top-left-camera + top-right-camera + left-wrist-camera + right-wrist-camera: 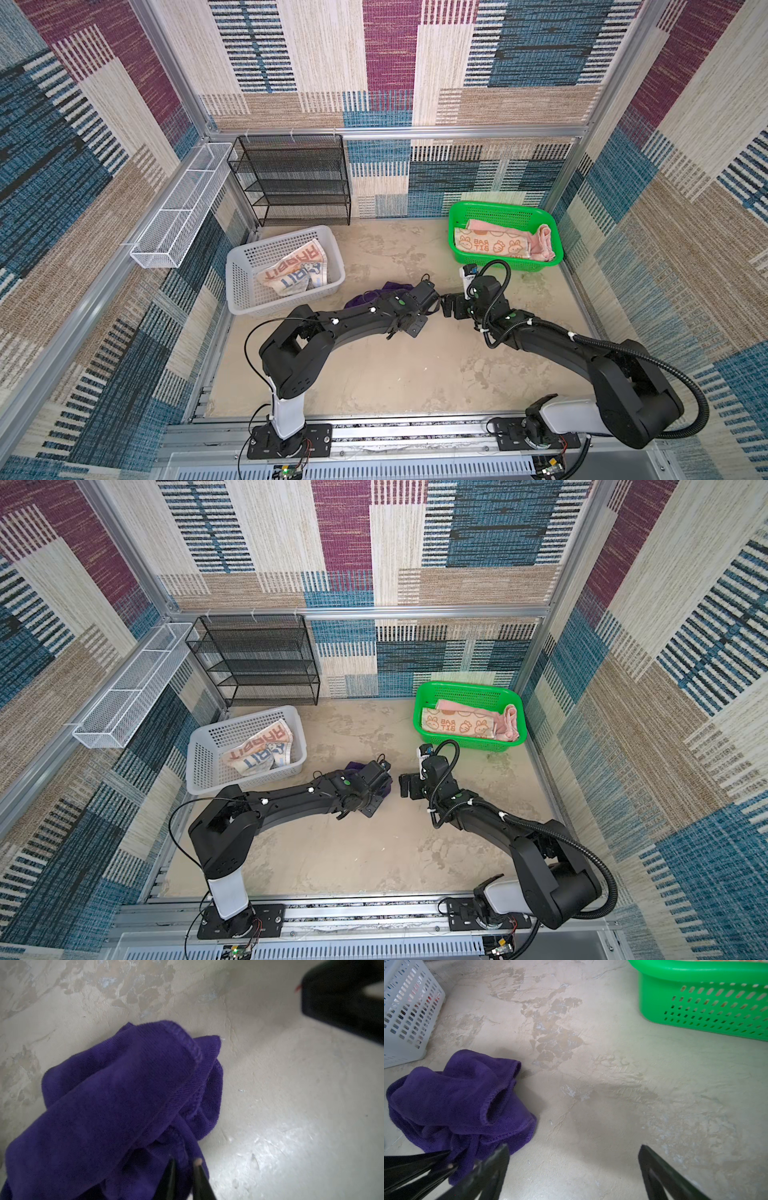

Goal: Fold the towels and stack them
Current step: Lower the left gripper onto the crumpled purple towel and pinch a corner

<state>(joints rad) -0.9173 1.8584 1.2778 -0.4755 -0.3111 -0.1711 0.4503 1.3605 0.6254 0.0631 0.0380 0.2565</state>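
Setting: beige mottled surface enclosed by woven patchwork wall panels in blue, maroon and cream.
Fixtures: black wire-mesh shelf rack against the rear wall; long white wire-mesh tray mounted along the left rail.
White basket: white perforated plastic basket at the left of the surface, holding the crumpled whitish towel with blue and orange "RABBIT" letters.
Green basket: green perforated plastic basket at the rear right. Inside, the orange towel with cartoon rabbit figures lies folded flat. The plain pink towel shows behind it and bunches at its right end.
Purple towel: deep purple terry towel lying crumpled on the surface between the two baskets, near the white one. It is largely hidden under the left arm in both top views.
Left claw: left claw with jaws drawn close together, pinching a bunched fold at the towel's edge. The rest of the cloth rests on the surface.
Right claw: right claw with jaws spread wide and holding nothing, low over bare surface just beside the purple cloth, facing the left claw. Whether its nearer finger touches the cloth cannot be told.
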